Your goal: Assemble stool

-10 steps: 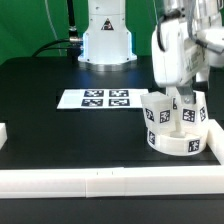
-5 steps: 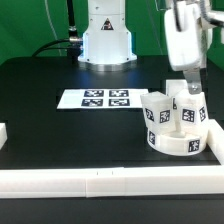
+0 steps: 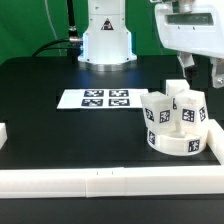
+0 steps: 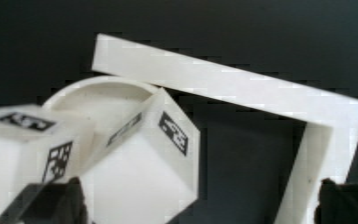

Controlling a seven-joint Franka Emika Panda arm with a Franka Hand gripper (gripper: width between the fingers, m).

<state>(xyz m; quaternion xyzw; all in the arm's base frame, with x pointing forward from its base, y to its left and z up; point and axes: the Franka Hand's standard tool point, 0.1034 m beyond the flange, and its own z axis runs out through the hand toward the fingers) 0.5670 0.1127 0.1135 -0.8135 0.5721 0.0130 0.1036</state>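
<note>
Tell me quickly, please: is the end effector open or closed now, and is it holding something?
End effector: open, holding nothing, raised above the stool.

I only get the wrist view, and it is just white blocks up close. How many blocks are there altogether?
Observer: Three leg blocks stand upright on the round seat disc.
Operator: Is the machine holding one?
Observer: No. From outside, the jaws hang open and empty, above the blocks.
Operator: Anything else on the table?
Observer: A flat marker board lies apart from the stool, toward the exterior view's left.
</note>
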